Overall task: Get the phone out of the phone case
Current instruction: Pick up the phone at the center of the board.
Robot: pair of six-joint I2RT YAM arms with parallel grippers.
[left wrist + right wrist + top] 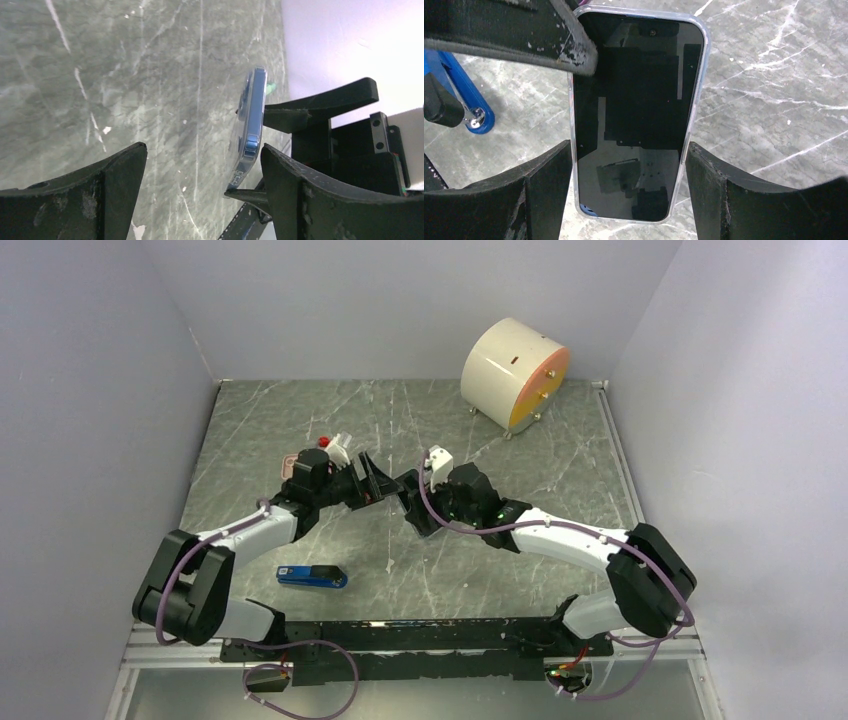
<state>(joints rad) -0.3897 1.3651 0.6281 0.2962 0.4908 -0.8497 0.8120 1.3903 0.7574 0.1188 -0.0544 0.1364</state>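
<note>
1. The phone (pixel 634 115) shows a dark screen carrying only reflections of the rig; no writing on it can be read; the blue edge and clear phone case (pixel 696 95) are seen side-on from the left wrist.
2. The phone sits inside the case, held up off the table (pixel 300 420) between the two arms, near the table's middle.
3. The right gripper (pixel 629 150) is closed on the case, one finger against each long side, the screen facing its camera.
4. The left gripper (pixel 202 147) is spread wide and grips nothing; one finger (pixel 524 35) lies across the phone's upper corner on the screen side; the other stands well apart.
5. A blue tool (pixel 312 576) lies on the table near the left arm; any print on it is too small to read.
6. A white drum with an orange face (pixel 515 375) stands at the far right corner; a small pink thing (pixel 288 466) and a red one (pixel 324 441) lie behind the left wrist, partly hidden by it.
</note>
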